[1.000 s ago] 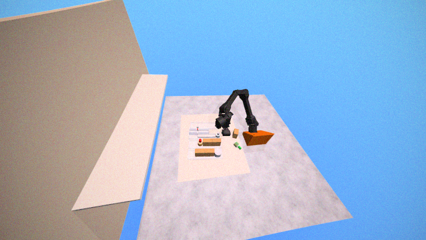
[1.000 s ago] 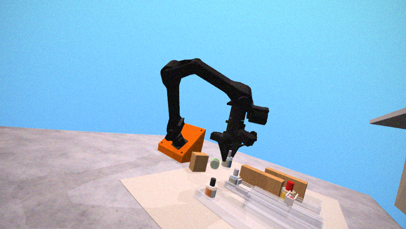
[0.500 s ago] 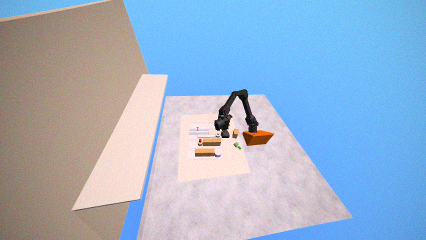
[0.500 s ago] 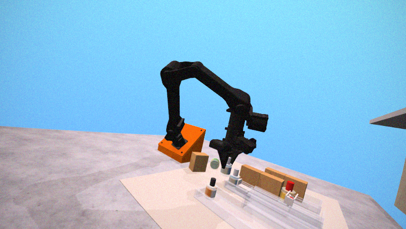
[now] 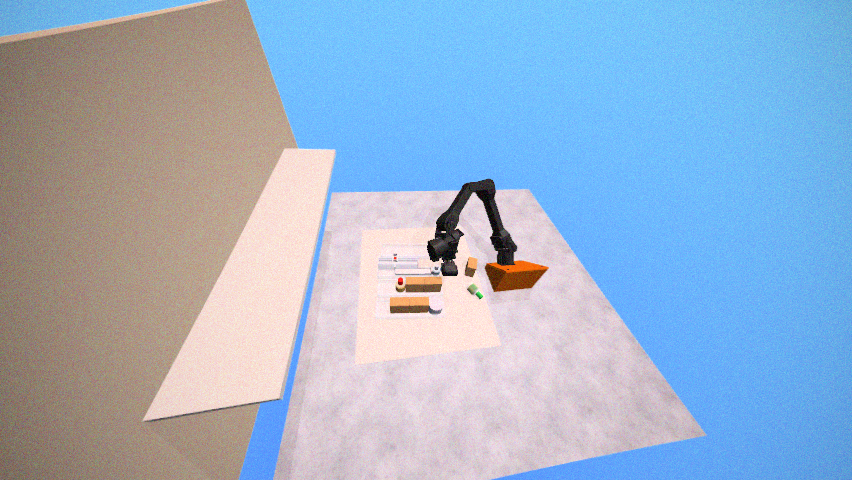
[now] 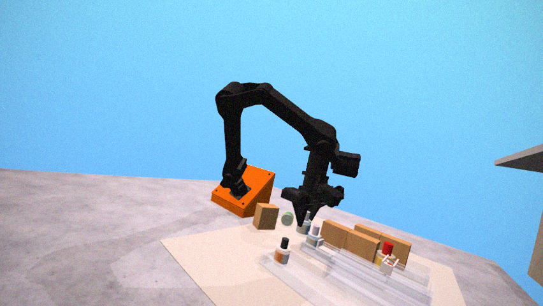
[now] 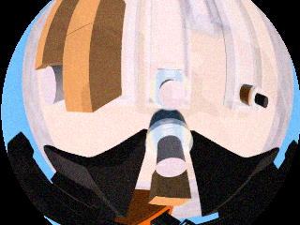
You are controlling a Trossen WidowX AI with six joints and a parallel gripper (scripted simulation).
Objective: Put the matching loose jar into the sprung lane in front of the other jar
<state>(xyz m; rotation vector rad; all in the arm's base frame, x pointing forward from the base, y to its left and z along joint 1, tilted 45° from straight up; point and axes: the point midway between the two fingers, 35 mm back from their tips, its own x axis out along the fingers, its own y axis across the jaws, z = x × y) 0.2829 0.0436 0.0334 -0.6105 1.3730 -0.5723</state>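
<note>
My gripper [image 5: 450, 271] [image 6: 304, 223] [image 7: 168, 134] points down and is shut on a jar with a blue-grey and white body and a grey lid. This held jar [image 6: 303, 228] [image 7: 170, 130] is upright, just before the front end of the sprung lane [image 6: 309, 250] [image 7: 187, 52]. Its exact height above the mat is hard to tell. The matching lane jar [image 5: 435, 270] [image 6: 313, 240] [image 7: 172, 93] stands at the clear lane's front end. A small white pusher plate [image 6: 320, 242] shows behind it. The fingers hide part of the held jar in the exterior view.
A brown jar with a black lid [image 6: 282, 255] [image 7: 247, 94] stands in the neighbouring lane. Brown boxes [image 5: 423, 284] [image 6: 362, 246] [image 7: 105, 52] line the other side, near a red-capped jar [image 5: 400, 286]. A green jar [image 5: 473, 289] [image 6: 287, 218] lies near a single box [image 5: 471, 266] [image 6: 266, 216] [image 7: 170, 187].
</note>
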